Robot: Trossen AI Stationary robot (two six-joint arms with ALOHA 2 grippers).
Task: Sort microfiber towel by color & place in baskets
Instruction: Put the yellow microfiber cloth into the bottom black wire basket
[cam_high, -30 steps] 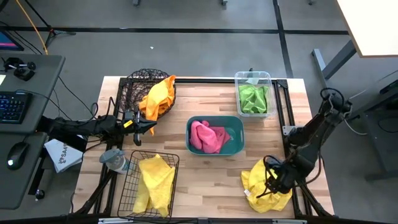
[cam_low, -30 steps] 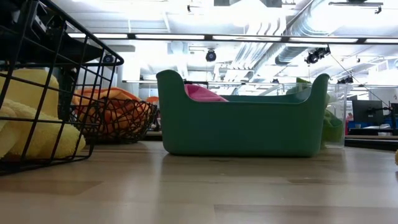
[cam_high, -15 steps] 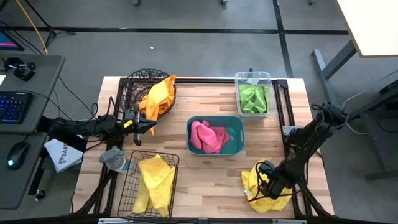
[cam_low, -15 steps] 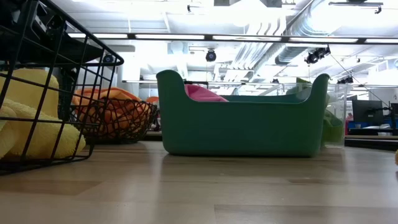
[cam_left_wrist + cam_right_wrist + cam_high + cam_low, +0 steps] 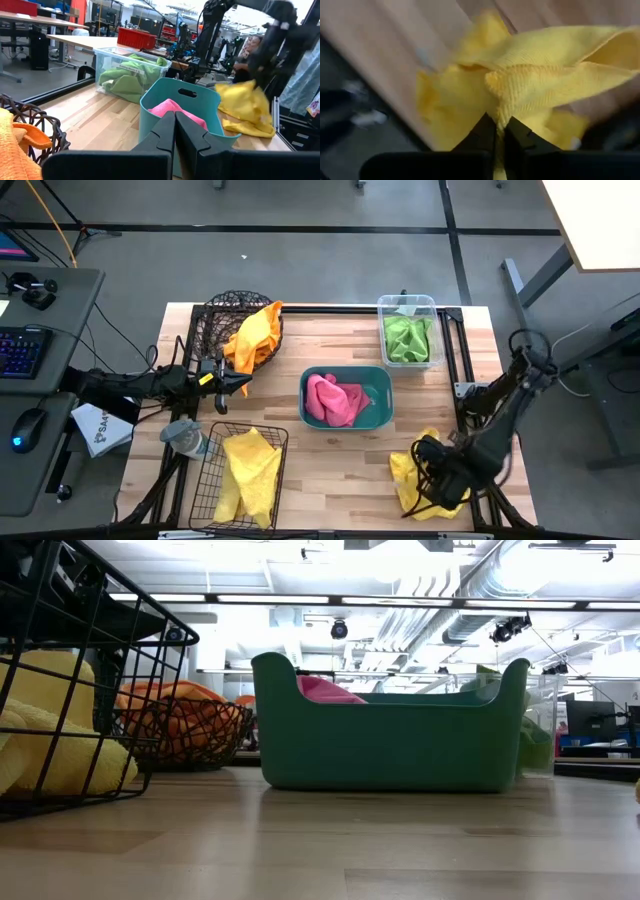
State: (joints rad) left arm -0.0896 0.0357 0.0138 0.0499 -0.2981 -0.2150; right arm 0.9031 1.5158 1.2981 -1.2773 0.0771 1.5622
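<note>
While you scan from the left edge of the tabletop (image 5: 330, 465), the left gripper (image 5: 243, 384) hangs just beside the round dark wire basket (image 5: 218, 320), its fingers (image 5: 167, 131) pressed together on nothing, as the left wrist view shows. An orange towel (image 5: 254, 334) drapes over that basket's rim, hiding part of the wire. Near the front edge, a rectangular black wire basket (image 5: 206, 473) holds a crumpled yellow towel (image 5: 250, 472); in the low view only a corner of this basket shows, cut off at the picture's edge. At its outer corner sits a grey-blue plastic cup (image 5: 183, 437).

In the middle, the teal plastic tub (image 5: 378, 385) holds a pink towel (image 5: 333, 400); from table height only a sliver of pink (image 5: 325, 690) clears the tub's wall. Farther back, the clear plastic bin (image 5: 383, 308) holds a green towel (image 5: 406, 337).

At the right front corner, the right gripper (image 5: 432, 479) sits over a loose yellow towel (image 5: 405, 472), and the arm covers much of the cloth. You can see in the right wrist view that its fingers (image 5: 485, 132) pinch a fold of that yellow cloth (image 5: 540, 75).
</note>
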